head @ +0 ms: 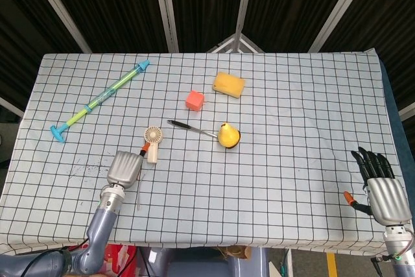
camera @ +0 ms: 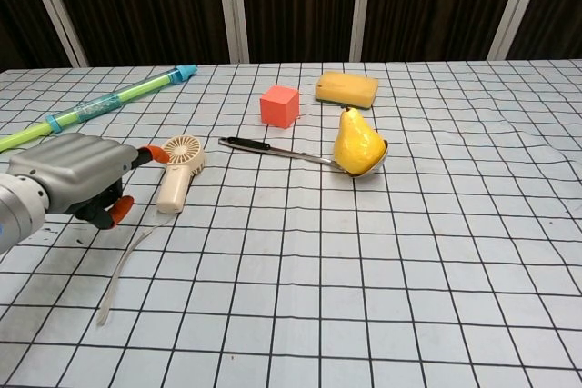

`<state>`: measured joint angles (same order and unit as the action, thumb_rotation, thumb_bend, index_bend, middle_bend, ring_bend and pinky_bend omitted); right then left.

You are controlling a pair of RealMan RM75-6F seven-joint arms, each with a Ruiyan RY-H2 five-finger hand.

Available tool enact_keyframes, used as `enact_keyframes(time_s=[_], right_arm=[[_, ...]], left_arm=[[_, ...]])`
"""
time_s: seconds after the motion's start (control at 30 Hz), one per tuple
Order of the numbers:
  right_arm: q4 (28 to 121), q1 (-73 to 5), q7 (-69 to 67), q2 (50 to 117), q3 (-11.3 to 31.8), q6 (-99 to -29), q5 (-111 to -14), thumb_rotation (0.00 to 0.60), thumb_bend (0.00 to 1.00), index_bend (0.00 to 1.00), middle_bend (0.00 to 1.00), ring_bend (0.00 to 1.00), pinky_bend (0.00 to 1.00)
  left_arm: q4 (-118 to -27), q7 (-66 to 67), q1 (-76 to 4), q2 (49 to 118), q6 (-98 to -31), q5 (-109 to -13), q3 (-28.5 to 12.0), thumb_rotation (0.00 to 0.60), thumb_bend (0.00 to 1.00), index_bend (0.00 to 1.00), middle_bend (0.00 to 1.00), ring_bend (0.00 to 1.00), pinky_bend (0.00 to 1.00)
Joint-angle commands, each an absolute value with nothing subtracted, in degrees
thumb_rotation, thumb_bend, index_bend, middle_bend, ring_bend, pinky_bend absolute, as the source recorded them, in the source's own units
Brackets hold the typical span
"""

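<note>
Left hand (camera: 68, 179): fingers apart, holding nothing, just left of the fan (camera: 176, 171); could knock it.
Right hand (head: 381, 187): fingers spread, idle near table edge.

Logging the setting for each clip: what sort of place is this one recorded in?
Most likely a lab or test bench, not a home. A table under a black-gridded white cloth stands before dark curtains with metal poles, and unrelated props are scattered on it: a pear, a red cube, a handheld fan.
</note>
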<state>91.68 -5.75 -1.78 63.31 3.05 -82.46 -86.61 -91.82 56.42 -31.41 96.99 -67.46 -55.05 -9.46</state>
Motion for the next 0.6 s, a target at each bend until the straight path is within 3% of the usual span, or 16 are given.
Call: enact_keyframes(time_s=[0.03, 0.6], right_arm=[[91.71, -5.74, -1.69, 63.33, 3.05, -82.49, -86.58, 0.600, 0.28, 0.06, 0.00, 0.00, 0.00], [91.74, -5.79, -1.77, 63.30, 3.03, -82.44, -86.50, 0.600, 0.28, 0.06, 0.00, 0.00, 0.00]], left_arm=[[-91.44, 56.30, -31.88, 97.22, -67.67, -54.48, -9.36, 0.600, 0.76, 0.13, 0.91, 0.66, 0.66], [-89.86, 56.10, -34.15, 98.54, -68.81, -52.64, -7.81, 0.600, 0.76, 0.14, 0.91, 0.66, 0.66]])
